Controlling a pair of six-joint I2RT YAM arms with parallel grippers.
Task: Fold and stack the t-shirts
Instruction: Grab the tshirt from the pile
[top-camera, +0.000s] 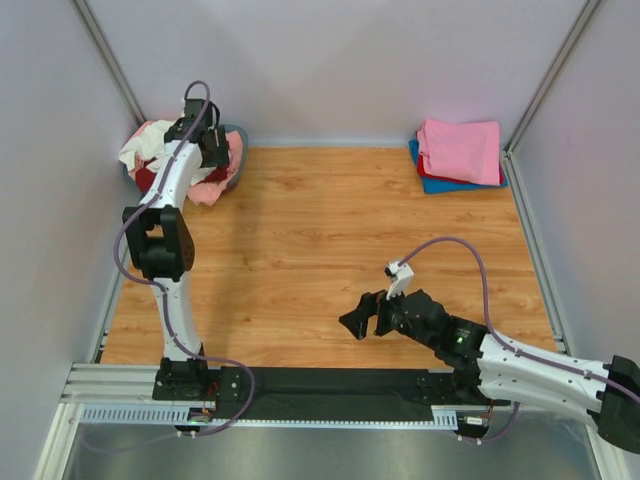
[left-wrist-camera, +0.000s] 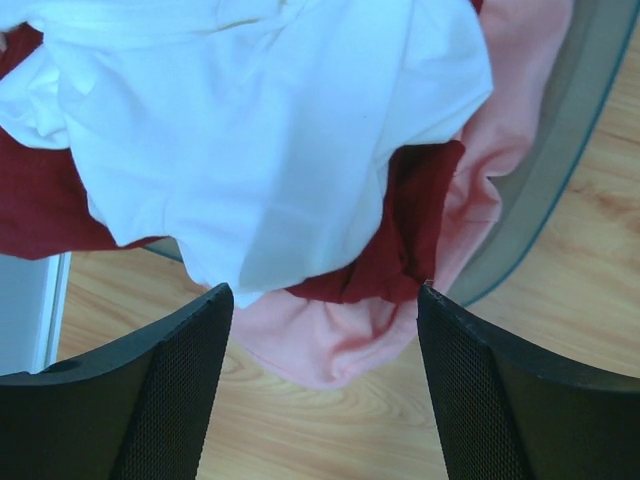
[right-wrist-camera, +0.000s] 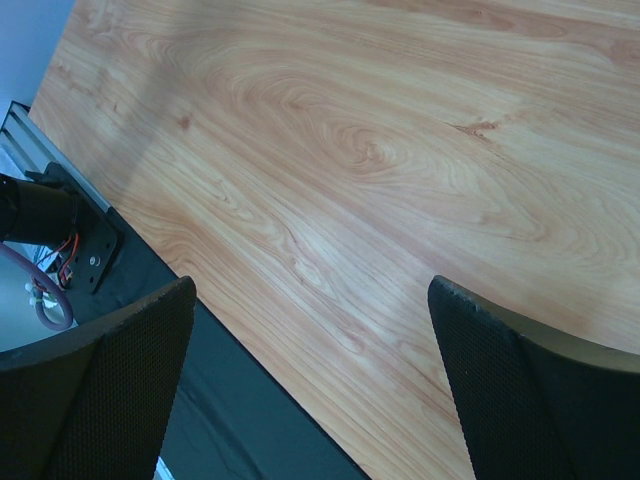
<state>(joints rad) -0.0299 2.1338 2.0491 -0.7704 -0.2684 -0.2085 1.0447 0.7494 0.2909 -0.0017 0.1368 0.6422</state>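
At the far-left corner of the table (top-camera: 320, 230): grey-blue tub (top-camera: 241, 165) heaped with unfolded t-shirts (top-camera: 140, 152). Left gripper (top-camera: 207, 140) directly above that heap, fingers (left-wrist-camera: 170, 390) spread wide, holding nothing. In the left wrist view, off-white shirt (left-wrist-camera: 270, 130) topmost, filling the upper frame; dark red shirt (left-wrist-camera: 412, 240) beneath it; salmon-pink shirt (left-wrist-camera: 335, 345) lowest, spilling over the tub rim onto the wood, its drooping edge right between the two fingertips. Cloth ahead of and below the spread fingers, no contact visible. No clear long axis on any of these, all crumpled. At the far-right corner: folded stack (top-camera: 468, 168), bright pink shirt (top-camera: 455, 142) on top, red shirt (top-camera: 421, 165) and blue shirt (top-camera: 450, 186) edges showing under it. Right gripper (top-camera: 365, 318) near the front edge, right of centre, hovering over bare wood, fingers fully apart, empty, well apart from both tub and stack. Judging by position: left arm by far the nearer to the heap, so likely the one to pick. Likely step: pulling the next shirt out of the tub. Straight descent probably enough to reach the salmon-pink overhang or the off-white bulge; risk of pinching two layers at once, given the overlap. Task roughly partway: three folded, at least three left.
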